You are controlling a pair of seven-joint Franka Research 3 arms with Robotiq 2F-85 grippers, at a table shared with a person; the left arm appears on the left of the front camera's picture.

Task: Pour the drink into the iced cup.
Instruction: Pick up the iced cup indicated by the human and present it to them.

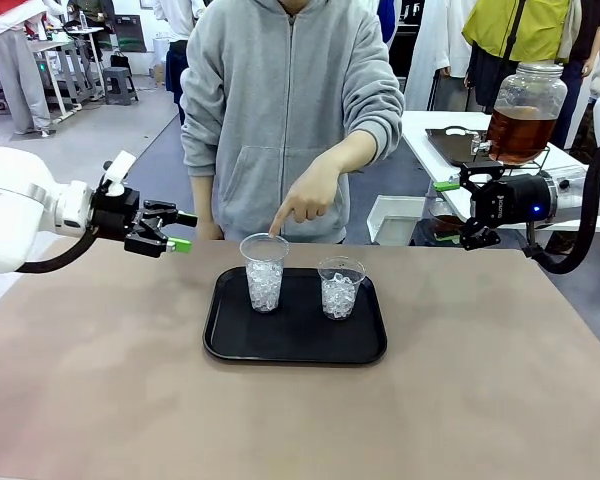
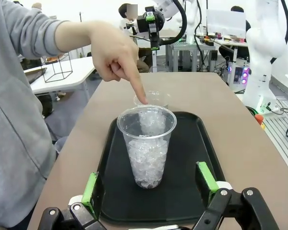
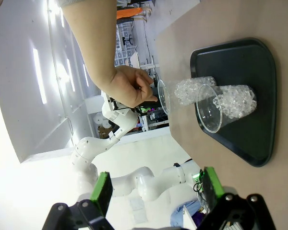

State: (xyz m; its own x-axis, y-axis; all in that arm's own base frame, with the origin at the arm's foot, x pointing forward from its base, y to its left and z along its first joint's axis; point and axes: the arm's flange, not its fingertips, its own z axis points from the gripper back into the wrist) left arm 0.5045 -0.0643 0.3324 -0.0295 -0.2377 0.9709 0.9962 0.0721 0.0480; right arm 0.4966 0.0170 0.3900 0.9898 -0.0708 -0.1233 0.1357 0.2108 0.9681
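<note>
Plastic cup [image 1: 264, 275]: pointed at, thin, ice-filled, on tray [image 1: 220, 342]; likely crushable, slippery; hold mid-wall, gently.
Drink jar [image 1: 521, 115]: glass, probably heavy.
Left gripper [image 1: 183, 231]: apart, empty.
Right gripper [image 1: 450, 212]: apart, empty.

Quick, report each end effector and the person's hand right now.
Left end effector: open, empty.
Right end effector: open, empty.
Person's hand: pointing at iced cup, holding nothing.

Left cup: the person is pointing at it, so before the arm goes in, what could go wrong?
The hand hovers at the left cup's rim, so the left gripper reaching in could strike it. The right cup stands close by on the tray; wide-open fingers might tip it.
</note>
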